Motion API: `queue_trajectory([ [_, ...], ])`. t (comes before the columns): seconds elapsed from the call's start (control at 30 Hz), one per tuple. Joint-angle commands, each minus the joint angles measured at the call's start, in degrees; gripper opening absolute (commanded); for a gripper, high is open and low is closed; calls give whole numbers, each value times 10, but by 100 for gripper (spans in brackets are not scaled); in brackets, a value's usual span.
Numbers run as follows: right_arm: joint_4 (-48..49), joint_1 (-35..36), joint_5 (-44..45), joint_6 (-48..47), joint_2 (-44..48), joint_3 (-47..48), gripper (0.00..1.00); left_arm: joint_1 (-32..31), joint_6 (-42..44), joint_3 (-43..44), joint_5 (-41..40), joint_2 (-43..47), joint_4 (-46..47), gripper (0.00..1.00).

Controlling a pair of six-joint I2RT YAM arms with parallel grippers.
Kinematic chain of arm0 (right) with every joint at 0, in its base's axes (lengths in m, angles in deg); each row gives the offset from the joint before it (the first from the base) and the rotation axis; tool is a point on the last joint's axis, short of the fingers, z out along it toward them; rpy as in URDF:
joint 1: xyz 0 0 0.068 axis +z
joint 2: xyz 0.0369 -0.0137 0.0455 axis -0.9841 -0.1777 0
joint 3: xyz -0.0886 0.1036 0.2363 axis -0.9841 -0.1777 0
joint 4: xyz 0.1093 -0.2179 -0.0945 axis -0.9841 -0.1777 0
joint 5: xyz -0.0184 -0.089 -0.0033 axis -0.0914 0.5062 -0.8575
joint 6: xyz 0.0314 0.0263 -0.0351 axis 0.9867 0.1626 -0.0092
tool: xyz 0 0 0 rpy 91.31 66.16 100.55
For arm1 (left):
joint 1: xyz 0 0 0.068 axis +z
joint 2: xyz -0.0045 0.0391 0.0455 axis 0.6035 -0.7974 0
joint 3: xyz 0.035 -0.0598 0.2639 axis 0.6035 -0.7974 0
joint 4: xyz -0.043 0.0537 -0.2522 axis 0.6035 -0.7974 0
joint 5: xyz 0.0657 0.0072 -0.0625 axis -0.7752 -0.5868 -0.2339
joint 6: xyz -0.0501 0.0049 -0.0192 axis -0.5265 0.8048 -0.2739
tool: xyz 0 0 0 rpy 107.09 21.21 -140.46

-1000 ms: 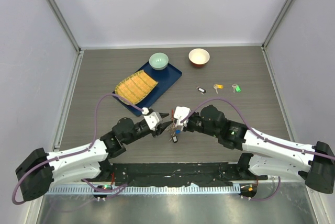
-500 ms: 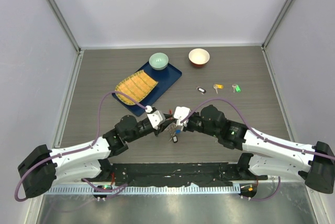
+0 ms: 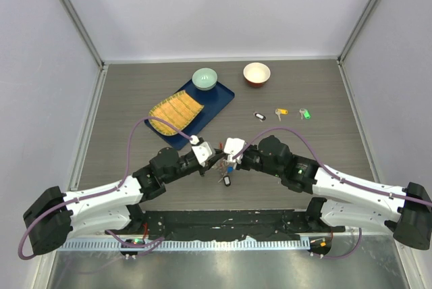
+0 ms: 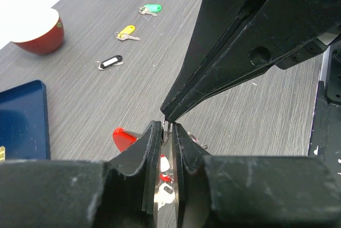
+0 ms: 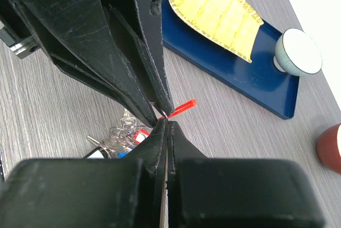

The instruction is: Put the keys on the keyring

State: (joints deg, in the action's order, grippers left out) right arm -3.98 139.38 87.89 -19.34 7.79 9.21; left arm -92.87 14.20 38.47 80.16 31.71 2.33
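Steel ring of the keyring is pinched in the closed right gripper, the left gripper nipped onto it too, above the near table. Likely light, stiff, slippery: hold the wire ring. The loose keys lie far right.

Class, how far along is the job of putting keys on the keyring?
Done: red key, blue key and one black key threaded; another black key, yellow key and green key lie on the table. In hand: right gripper pinches the keyring, left gripper set narrowly around it. To do: the three loose keys.
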Motion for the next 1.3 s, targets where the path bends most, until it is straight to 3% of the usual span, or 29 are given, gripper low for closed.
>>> queue_trajectory([
  [0.0,34,3,-7,-1,13,27,1,3,-6,20,-20,4,-15,14],
  [0.13,33,3,-5,2,13,27,1,4,-5,21,-24,4,-16,1],
  [0.27,35,3,1,18,15,28,3,4,-5,21,-35,4,-17,0],
  [0.4,37,3,9,60,22,31,27,4,13,13,-41,6,-7,0],
  [0.43,36,3,30,80,27,33,39,4,16,7,-42,7,-3,0],
  [0.6,1,-8,56,134,31,53,54,4,70,-20,-22,13,44,0],
  [0.7,-5,-40,47,169,30,60,55,4,101,-39,-8,19,70,0],
  [0.87,-21,-127,-59,227,21,56,54,4,115,-52,2,41,79,0],
  [1.27,-12,-132,-107,214,-15,59,54,4,123,-44,18,63,76,0],
])
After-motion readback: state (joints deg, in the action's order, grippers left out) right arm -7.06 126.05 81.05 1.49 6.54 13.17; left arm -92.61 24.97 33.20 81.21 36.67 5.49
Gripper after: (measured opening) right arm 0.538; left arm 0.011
